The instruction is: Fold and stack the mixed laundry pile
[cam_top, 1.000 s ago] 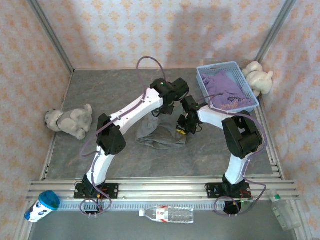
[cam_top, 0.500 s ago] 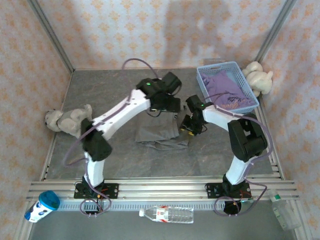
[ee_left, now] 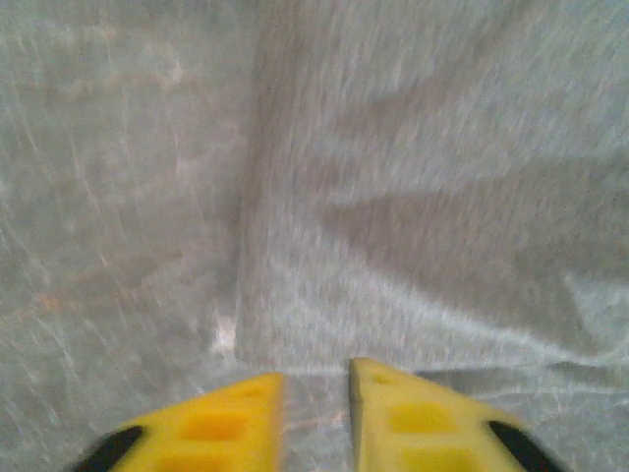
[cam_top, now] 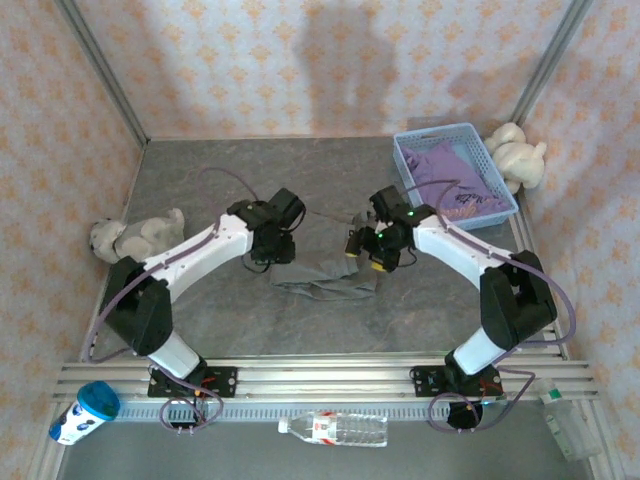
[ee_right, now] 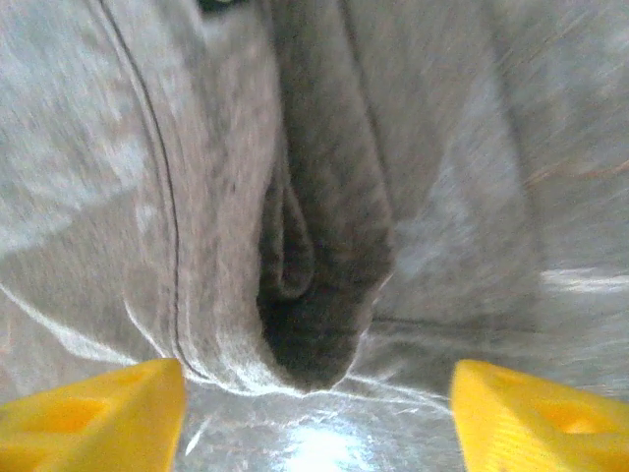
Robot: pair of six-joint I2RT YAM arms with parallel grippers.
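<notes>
Grey-olive garment (cam_top: 325, 275) lies rumpled on the table (cam_top: 200, 190), the left gripper (ee_left: 314, 383) nearly closed above its edge and the right gripper (ee_right: 319, 393) spread wide over a fold, so best grasp opposite corners and pull flat.

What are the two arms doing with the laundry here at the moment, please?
Both arms are at the rumpled grey-olive cloth garment on the grey table. The left gripper is nearly closed above the garment's left edge, not pinching cloth. The right gripper stands open over a thick fold at its right edge. The large lavender-purple T-shirt lies heaped in the light blue plastic mesh basket, not yet folded.
</notes>
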